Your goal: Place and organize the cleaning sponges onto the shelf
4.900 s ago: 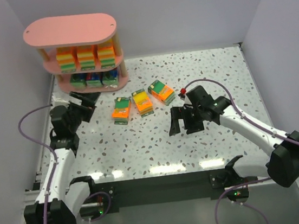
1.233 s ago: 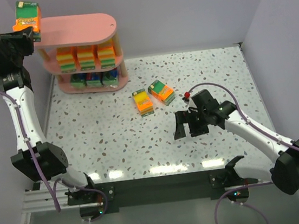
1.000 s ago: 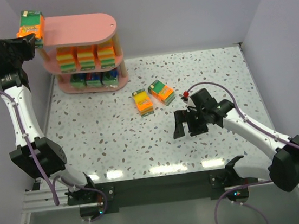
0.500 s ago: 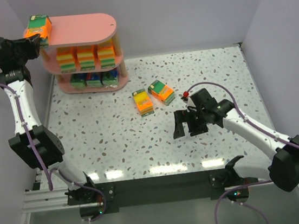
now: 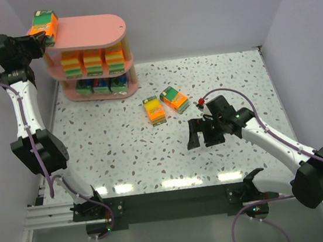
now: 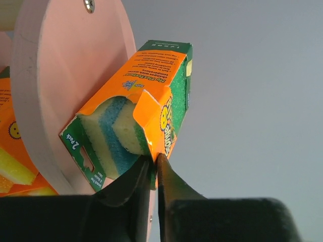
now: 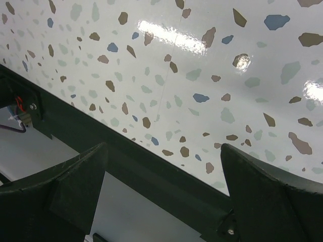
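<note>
The pink three-tier shelf (image 5: 88, 29) stands at the table's far left. An orange cleaning sponge pack (image 5: 43, 23) rests on the left end of its top board, still pinched by its edge flap in my left gripper (image 5: 36, 39). In the left wrist view the narrow jaws of the left gripper (image 6: 154, 162) hold the pack (image 6: 146, 91) against the top board (image 6: 60, 75). Three orange packs (image 5: 93, 61) fill the middle tier and blue-green packs (image 5: 101, 85) the bottom tier. Two orange packs (image 5: 154, 110) (image 5: 174, 99) lie on the table. My right gripper (image 5: 202, 136) hangs open and empty to their right.
The left and back walls stand close behind the shelf. In the right wrist view the right gripper (image 7: 164, 148) looks down on the speckled tabletop (image 7: 202, 75) and the dark front rail (image 7: 151, 176) at the near edge.
The left arm has carried the orange pack right and down onto the left end of the shelf's top board. The right arm has stayed put.
</note>
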{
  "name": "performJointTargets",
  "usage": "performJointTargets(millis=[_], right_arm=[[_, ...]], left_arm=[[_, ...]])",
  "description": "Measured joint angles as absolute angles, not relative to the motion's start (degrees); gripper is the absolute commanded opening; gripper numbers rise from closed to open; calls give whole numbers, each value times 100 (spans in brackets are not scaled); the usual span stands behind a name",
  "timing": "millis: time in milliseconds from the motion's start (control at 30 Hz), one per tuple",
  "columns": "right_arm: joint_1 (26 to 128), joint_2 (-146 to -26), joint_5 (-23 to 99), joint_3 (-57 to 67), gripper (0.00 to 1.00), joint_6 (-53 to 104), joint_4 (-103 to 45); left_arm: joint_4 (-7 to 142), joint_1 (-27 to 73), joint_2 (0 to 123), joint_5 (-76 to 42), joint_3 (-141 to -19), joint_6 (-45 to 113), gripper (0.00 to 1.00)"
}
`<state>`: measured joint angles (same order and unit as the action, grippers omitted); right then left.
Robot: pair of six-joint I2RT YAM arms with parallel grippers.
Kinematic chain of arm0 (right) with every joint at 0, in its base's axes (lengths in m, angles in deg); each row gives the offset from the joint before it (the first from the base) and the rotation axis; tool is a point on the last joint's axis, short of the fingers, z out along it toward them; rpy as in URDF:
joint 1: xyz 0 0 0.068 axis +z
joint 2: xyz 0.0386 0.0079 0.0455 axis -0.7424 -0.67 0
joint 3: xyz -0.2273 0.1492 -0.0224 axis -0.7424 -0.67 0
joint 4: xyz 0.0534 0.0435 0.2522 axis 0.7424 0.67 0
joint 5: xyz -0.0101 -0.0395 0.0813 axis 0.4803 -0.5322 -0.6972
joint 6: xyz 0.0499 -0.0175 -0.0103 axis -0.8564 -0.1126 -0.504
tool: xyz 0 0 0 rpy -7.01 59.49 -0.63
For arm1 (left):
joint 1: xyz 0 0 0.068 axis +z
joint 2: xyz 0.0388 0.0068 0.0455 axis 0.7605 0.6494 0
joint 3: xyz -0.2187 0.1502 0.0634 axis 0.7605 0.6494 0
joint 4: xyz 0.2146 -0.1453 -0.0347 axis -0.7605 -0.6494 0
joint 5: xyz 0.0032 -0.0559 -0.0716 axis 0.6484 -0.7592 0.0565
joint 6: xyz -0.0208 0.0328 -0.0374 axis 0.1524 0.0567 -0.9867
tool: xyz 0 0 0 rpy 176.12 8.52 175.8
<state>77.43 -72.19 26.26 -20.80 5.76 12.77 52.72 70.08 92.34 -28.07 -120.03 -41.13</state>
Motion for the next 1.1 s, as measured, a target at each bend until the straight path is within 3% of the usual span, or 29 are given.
performJointTargets(millis=[167,567,900,1100], right_arm=[[7741,-7219,2626,-2080,97,576,1277],[7739,-7219,2626,-2080,98,578,1275],[7739,-7217,2626,-2080,99,576,1275],[7739,-7151,2641,-2104,99,571,1277]], left_arm=[[5220,6997,9234,-2761,-12012,-4104,40],[5220,6997,8935,-2506,-11907,-4104,49],[5744,6895,7162,-2508,-10423,-3920,54],[5827,5382,5379,-1970,-8327,-3057,55]])
